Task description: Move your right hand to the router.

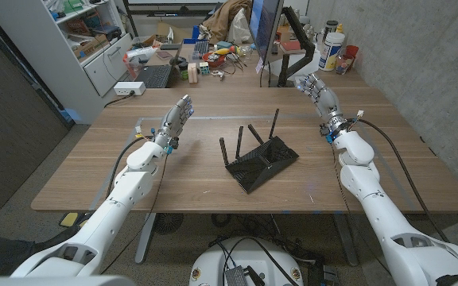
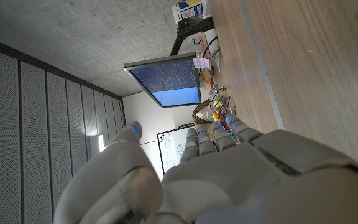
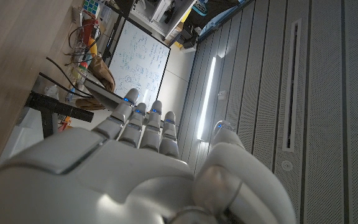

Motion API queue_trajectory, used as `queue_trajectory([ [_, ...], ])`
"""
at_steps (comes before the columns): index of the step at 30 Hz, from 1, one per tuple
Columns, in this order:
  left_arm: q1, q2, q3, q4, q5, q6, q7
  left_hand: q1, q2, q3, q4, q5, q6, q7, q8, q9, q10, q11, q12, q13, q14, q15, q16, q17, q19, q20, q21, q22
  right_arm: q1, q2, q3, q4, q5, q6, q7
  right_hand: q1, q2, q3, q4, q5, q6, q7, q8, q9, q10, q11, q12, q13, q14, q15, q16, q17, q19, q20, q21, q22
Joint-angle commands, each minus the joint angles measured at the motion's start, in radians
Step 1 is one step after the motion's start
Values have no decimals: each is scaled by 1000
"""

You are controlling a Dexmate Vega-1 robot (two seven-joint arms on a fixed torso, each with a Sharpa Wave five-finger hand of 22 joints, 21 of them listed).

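Your right hand (image 1: 317, 87) stood raised over the far right part of the wooden table (image 1: 94, 171), fingers held straight and close side by side, thumb set off from them, gripping nothing. It was well apart from the router (image 1: 261, 163), which sat flat near the middle of the table, a black angular box with its antennas (image 1: 256, 133) standing up along its far edge. The router lay between your two arms, nearer the front edge than either hand, and nothing touched it. Your left hand (image 1: 176, 119) was lifted on the left side of the table, fingers extended and empty as well, also clear of the router. In the right wrist view the palm side of your right hand (image 3: 143, 163) showed with fingertips (image 3: 152, 115) lined up together, and a whiteboard (image 3: 138, 59) beyond them. In the left wrist view your left hand (image 2: 229, 177) reached toward a lit monitor (image 2: 166, 79) that stood at the table's far end, among clutter on the desk behind.
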Motion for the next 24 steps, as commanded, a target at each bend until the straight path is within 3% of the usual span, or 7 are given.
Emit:
queue_trajectory([
  [1, -10, 2, 7, 8, 5, 7, -5, 8, 4, 2, -8, -1, 5, 1, 4, 3, 8, -6, 0, 2, 10, 1, 4, 2, 4, 2, -2, 4, 27, 33, 2, 50, -2, 100, 0, 2, -12, -1, -1, 8, 23, -4, 9, 4, 23, 1, 10, 2, 16, -8, 7, 1, 12, -13, -9, 2],
  [15, -17, -1, 7, 26, 2, 11, -14, 9, 6, 2, -9, -5, 7, 2, 3, 3, 8, -7, -2, 2, 10, 0, 4, 2, 3, 5, -5, 5, 38, 48, 0, 65, 0, 167, 13, -2, -18, -6, -2, 12, 39, -13, 11, 5, 37, -6, 13, 2, 31, -17, 8, 1, 29, -20, -18, 2],
  [24, -30, -3, 13, 43, 6, 11, -27, 10, 7, 1, -9, -7, 8, 0, 3, 3, 7, -7, -2, 2, 7, -1, 2, 2, 2, 7, -8, 5, 41, 52, -6, 64, -9, 206, 19, -5, -21, -10, -3, 14, 51, -1, 13, 5, 43, -8, 14, 2, 36, -20, 7, 2, 34, -22, -25, 2],
])
